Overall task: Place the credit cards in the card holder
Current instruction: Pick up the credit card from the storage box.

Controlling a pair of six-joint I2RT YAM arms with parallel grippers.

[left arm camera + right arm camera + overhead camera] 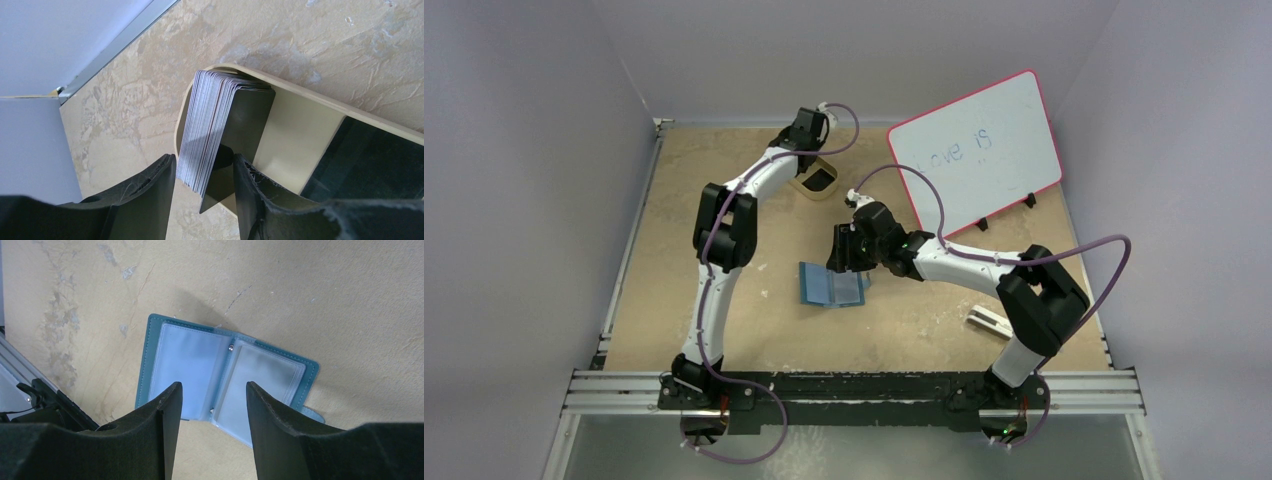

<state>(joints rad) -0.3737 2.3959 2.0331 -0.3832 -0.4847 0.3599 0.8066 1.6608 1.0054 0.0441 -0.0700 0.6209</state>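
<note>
The credit cards point(202, 115) stand on edge as a thick stack in a tan oval tray point(295, 132), pale edges showing and a black card point(247, 117) at the front, skewed so one corner sticks out below. My left gripper point(205, 156) straddles the stack's near corner with a finger against each side, at the far middle of the table point(814, 165). The card holder point(190, 365), a teal wallet point(829, 285), lies open and flat, its clear pockets showing nothing inside. My right gripper point(212, 385) hovers open just above it, nothing between its fingers.
A pink-rimmed whiteboard point(974, 150) leans at the back right. A white block point(989, 320) lies beside the right arm's base. The tray's other half holds something dark point(370, 165). The enclosure wall and metal rail point(115, 47) run close behind the tray point(817, 183).
</note>
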